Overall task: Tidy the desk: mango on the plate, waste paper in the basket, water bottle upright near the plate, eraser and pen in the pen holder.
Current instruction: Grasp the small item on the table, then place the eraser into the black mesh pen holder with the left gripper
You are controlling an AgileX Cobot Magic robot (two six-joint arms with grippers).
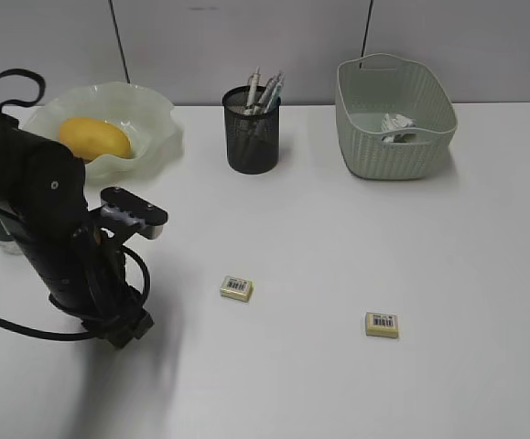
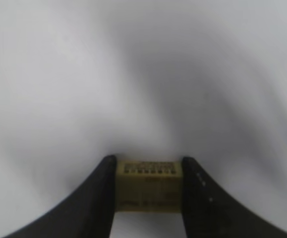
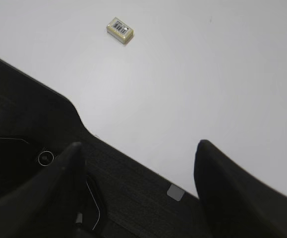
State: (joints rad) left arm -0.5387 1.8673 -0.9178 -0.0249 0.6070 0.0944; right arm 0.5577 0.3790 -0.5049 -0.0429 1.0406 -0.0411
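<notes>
Currently the white counter (image 1: 338, 274) carries the basket (image 1: 395, 117) at rear right with the waste paper (image 1: 396, 125) inside, the ruffled plate (image 1: 109, 123) at rear left holding the mango (image 1: 93, 137), and the pen holder (image 1: 252, 130) between them, containing pens (image 1: 265, 91). The left claw (image 2: 148, 186) grasps an eraser (image 2: 148, 184). The right claw (image 3: 138, 158) stands released, off the counter edge. Two erasers (image 1: 236, 288) (image 1: 382, 324) lie loose on the counter.
</notes>
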